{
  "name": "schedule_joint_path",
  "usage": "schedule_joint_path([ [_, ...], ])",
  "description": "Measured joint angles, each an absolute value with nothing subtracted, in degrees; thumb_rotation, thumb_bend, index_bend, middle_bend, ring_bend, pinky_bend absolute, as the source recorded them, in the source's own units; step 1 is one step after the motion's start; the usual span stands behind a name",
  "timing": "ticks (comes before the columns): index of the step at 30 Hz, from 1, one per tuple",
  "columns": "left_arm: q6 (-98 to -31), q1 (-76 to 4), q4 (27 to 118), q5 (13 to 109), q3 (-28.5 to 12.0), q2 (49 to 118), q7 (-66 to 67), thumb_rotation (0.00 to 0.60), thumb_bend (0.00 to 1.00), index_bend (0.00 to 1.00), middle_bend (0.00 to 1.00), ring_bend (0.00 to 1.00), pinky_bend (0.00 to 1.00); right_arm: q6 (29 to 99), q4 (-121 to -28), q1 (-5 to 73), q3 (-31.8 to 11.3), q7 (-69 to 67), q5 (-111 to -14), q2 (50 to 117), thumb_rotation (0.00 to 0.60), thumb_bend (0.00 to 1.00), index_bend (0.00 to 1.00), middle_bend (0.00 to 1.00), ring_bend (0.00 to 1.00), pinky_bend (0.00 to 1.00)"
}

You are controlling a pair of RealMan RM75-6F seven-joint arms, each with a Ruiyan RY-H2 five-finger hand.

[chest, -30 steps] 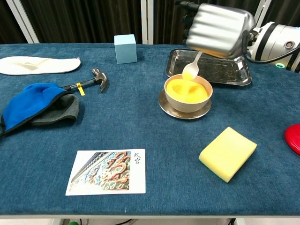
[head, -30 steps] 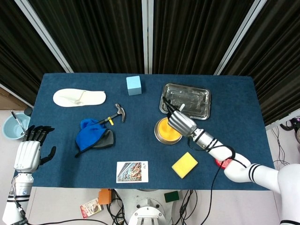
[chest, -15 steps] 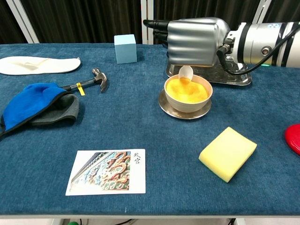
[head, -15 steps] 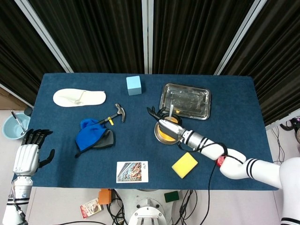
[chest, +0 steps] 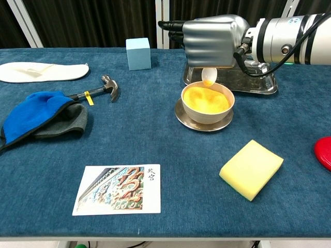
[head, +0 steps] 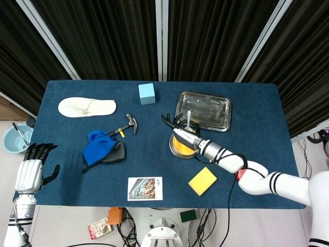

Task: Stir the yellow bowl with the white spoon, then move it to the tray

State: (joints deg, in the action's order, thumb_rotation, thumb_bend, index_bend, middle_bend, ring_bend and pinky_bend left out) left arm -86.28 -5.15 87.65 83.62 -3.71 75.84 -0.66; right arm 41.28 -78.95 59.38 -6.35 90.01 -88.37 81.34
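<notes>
The right hand [chest: 214, 33] hides most of the spoon [chest: 209, 76] handle and part of the tray [chest: 258, 82]. In the chest view the slipper [chest: 41, 71] and a red object [chest: 324, 153] are cut off at the edges. The grey cloth [chest: 64, 121] lies partly under the blue one [chest: 31, 113].

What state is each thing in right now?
right hand: holds white spoon above bowl
white spoon: lifted, bowl end clear of the contents
yellow bowl: upright on saucer, beside tray
tray: nothing in it
left hand: open, over the table's left edge
</notes>
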Motion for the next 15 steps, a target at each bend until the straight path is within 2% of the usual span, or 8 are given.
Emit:
schedule_joint_path([
  [8,-86.1,-5.1,86.4,83.5,-3.7,76.6,-1.4,0.600,0.35,0.24,0.19,0.14,0.08,43.3,-78.9,58.7,-6.9,94.8,-84.6,84.7,0.600,0.49,0.70,0.38,0.13,0.00],
  [15,-86.1,-4.9,85.9,83.4,-3.7,76.7,-1.9,0.600,0.35,0.24,0.19,0.14,0.08,47.8,-79.5,56.9,-7.3,110.3,-75.8,87.9,0.600,0.49,0.70,0.39,0.13,0.00],
])
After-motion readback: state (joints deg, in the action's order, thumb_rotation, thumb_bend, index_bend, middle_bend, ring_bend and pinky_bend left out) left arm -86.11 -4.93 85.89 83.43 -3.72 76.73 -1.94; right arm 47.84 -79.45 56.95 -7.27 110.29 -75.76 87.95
